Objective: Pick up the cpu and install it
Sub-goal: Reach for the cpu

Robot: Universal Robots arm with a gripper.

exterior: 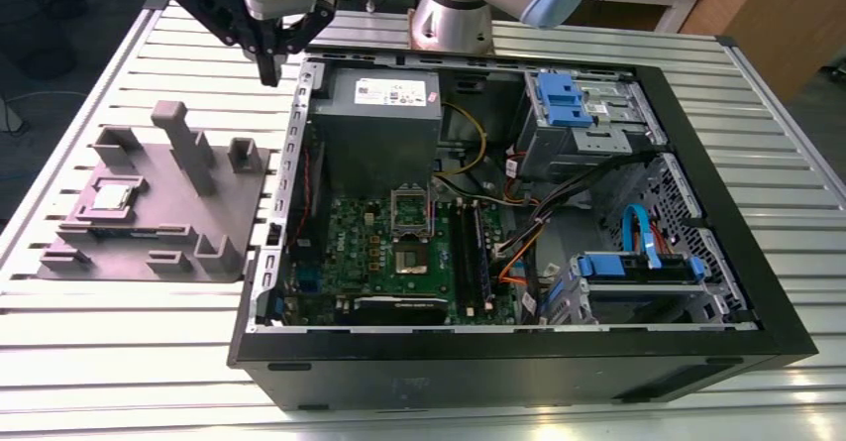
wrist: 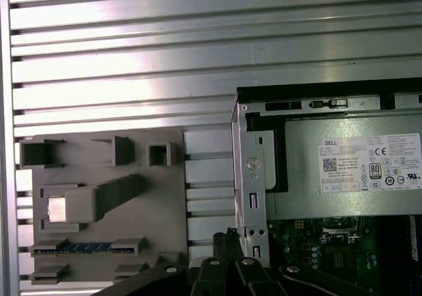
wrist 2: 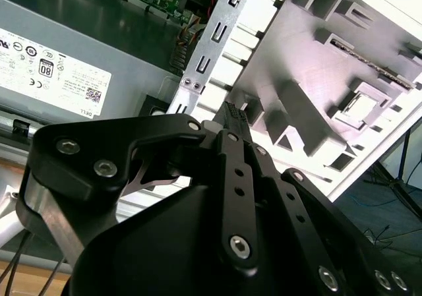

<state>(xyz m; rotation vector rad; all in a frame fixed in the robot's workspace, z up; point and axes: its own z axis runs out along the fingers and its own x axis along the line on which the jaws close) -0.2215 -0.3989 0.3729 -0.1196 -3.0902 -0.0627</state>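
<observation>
Carrying everything is a worktop (exterior: pixel 133 401) of ribbed, silvery aluminium slats; dark floor and pale wooden furniture (exterior: pixel 767 15) lie beyond it. Largest item: a black desktop computer case (exterior: pixel 529 362), laid on its side with the panel off and the interior facing up. Inside it is a grey power supply (exterior: pixel 376 114) carrying a white label (exterior: pixel 392 92) densely printed with certification marks and fine text, seen in the exterior view and both wrist views. There are also a green motherboard (exterior: pixel 383 253), bundled coloured cables, and blue drive brackets (exterior: pixel 562 99). Next: a grey holder block (exterior: pixel 172 213) with upright posts and recesses, standing on the slats just beside the case, on the exterior view's left. Next: the black end effector (exterior: pixel 271 72), with its fingers drawn together on nothing. It hangs above the slats near the case's corner by the power supply, well apart from the chip. Smallest: the cpu (exterior: pixel 109 198), seated in a square recess of the holder block on the side away from the case. It lies flat with the silvery metal top up and no writing legible on it. Being square, it has no long axis, and its edges run parallel to the block's edges.
</observation>
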